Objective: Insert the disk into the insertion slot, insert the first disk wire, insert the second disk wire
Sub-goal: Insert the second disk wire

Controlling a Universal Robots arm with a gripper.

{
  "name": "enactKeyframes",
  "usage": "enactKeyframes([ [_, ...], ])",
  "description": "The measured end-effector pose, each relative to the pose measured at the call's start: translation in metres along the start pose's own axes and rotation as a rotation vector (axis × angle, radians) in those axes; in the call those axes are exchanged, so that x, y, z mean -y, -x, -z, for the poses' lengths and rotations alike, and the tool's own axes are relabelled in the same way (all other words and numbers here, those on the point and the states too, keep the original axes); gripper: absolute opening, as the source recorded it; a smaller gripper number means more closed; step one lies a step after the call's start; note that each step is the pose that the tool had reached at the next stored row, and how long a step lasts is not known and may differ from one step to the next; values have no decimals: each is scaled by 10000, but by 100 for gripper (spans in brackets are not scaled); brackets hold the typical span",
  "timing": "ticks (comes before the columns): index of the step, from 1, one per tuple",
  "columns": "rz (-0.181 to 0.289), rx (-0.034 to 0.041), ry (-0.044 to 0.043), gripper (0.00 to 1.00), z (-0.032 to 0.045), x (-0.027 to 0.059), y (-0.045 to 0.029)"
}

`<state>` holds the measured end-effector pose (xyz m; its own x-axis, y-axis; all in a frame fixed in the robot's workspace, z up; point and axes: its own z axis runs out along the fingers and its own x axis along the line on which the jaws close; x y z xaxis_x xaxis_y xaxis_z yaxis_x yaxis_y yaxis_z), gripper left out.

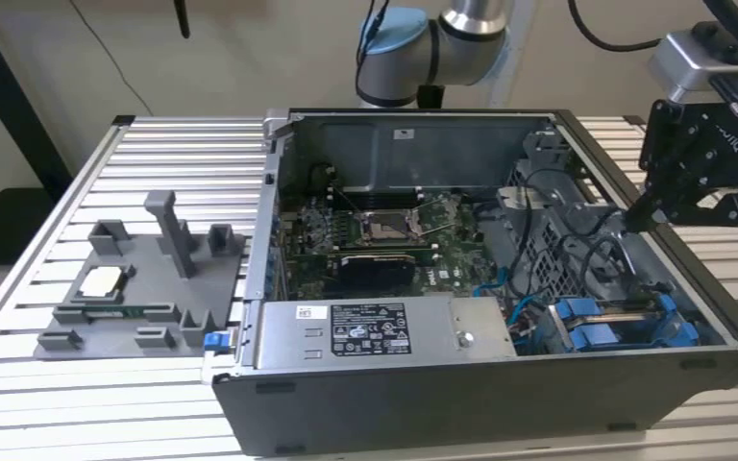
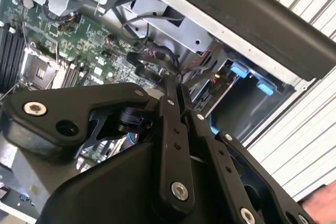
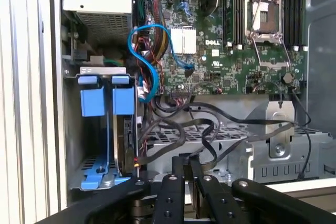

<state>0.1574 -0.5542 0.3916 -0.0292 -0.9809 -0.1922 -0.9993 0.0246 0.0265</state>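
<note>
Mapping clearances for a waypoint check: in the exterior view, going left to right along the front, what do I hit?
grey parts fixture → power supply box → insertion slot

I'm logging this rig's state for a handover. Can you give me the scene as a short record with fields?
case: open computer case on slatted table
gripper: gripper over the case's side at the exterior view's right
slot: insertion slot with two blue carriers in it
cable: blue cable loops beside the slot
beside case: grey parts tray
</note>
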Motion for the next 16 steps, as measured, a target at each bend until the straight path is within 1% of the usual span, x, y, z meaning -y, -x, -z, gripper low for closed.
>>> enactKeyframes([
  [4,0,-4,-5,16,51,-83,0],
  [7,1,-6,-10,16,69,-126,-1],
  [13,2,-7,-10,16,71,-129,-2],
  [16,-1,-40,-12,16,71,-137,-3],
])
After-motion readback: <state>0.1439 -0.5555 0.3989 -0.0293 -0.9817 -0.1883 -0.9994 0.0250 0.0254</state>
